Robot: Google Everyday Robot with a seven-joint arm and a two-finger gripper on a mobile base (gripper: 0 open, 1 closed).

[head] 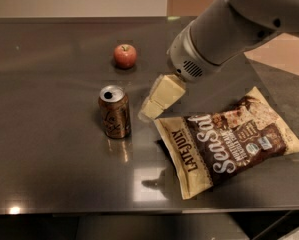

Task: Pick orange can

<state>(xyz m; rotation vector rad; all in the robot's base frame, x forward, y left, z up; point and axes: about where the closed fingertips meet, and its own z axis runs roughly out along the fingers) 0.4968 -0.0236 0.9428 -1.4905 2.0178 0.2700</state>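
Fingers [150, 107] spread or not I cannot tell; blocky cream gripper [149, 109] hovers beside cylindrical metallic orange can [114, 112].

orange can [114, 112] | orange-brown, dark markings, silver top | upright | gripper [150, 109] just beside it

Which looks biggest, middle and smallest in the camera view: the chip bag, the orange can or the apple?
1. chip bag, biggest by far.
2. orange can.
3. apple, smallest, though it sits farther back.
The gripper hangs between the can and the bag.
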